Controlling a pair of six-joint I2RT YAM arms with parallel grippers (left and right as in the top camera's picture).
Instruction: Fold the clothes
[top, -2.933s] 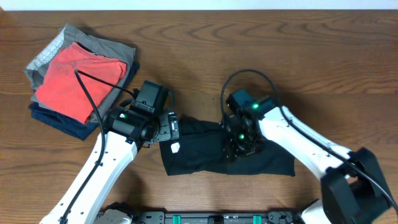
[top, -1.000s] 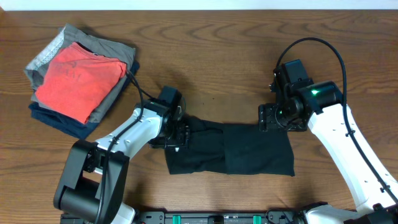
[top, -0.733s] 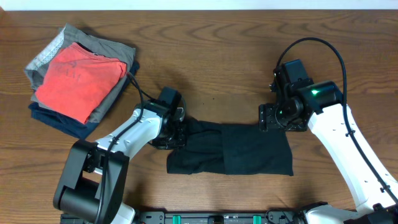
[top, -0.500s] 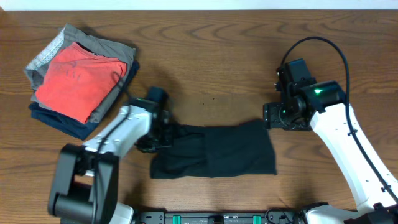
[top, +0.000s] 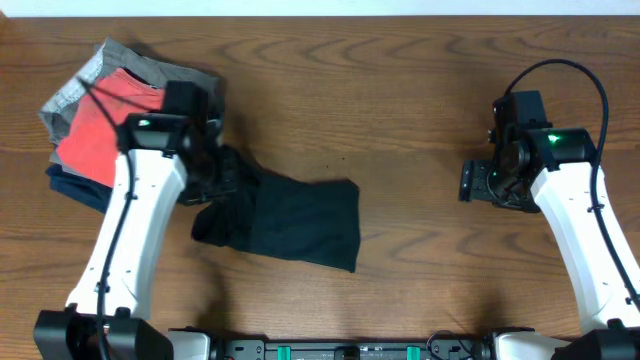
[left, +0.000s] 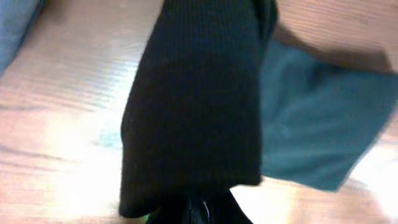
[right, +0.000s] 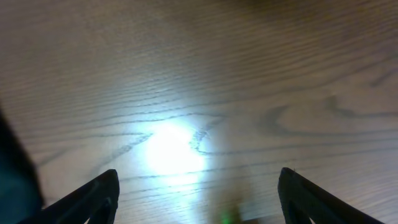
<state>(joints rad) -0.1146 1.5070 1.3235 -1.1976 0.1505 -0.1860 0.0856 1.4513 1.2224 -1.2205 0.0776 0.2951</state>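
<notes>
Currently left gripper (top: 226, 181) clenched on black shirt (top: 298, 222) edge, fabric bunched near folded stack (top: 105, 120); right gripper (top: 468, 184) spread wide over table (top: 400, 90), well apart from shirt

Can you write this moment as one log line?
left gripper: shut on shirt | right gripper: open, empty | shirt: near pile

Overhead camera looks straight down on the tabletop (top: 400, 100). Left wrist camera sits close over the black shirt (left: 193, 106), shared with overhead. Right wrist camera faces tabletop wood closely.
</notes>
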